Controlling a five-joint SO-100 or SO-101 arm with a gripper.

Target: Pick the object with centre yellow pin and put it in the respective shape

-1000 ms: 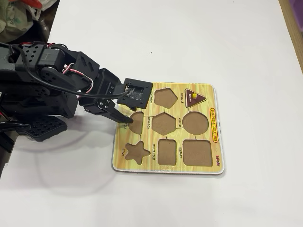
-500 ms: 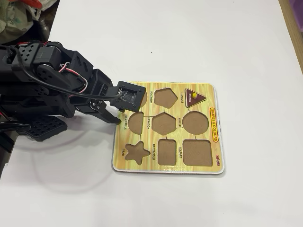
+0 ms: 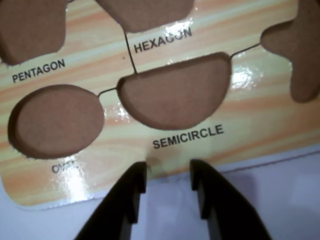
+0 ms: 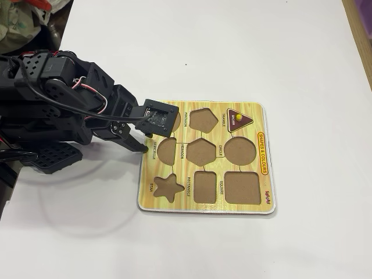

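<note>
The object with centre yellow pin [image 4: 238, 119] is a dark-brown triangle with a yellow knob. In the fixed view it lies in the triangle recess at the far right corner of the yellow puzzle board [image 4: 152, 200]. It is out of the wrist view. My gripper [image 4: 142, 146] hangs at the board's left edge, far from the triangle. In the wrist view the gripper [image 3: 167, 167] is open with only white table between its black fingers, just below the word SEMICIRCLE and the semicircle recess [image 3: 175, 100].
Empty recesses cover the board: pentagon [image 4: 203, 119], hexagon [image 4: 200, 151], circle [image 4: 240, 151], star [image 4: 167, 187], rectangle [image 4: 205, 186], square [image 4: 242, 188], and an oval [image 3: 57, 120]. The black arm [image 4: 58, 99] fills the left side. White table surrounds the board.
The gripper drew back leftward from over the semicircle recess to the board's left edge a second ago. It has hardly moved in the last half second.
</note>
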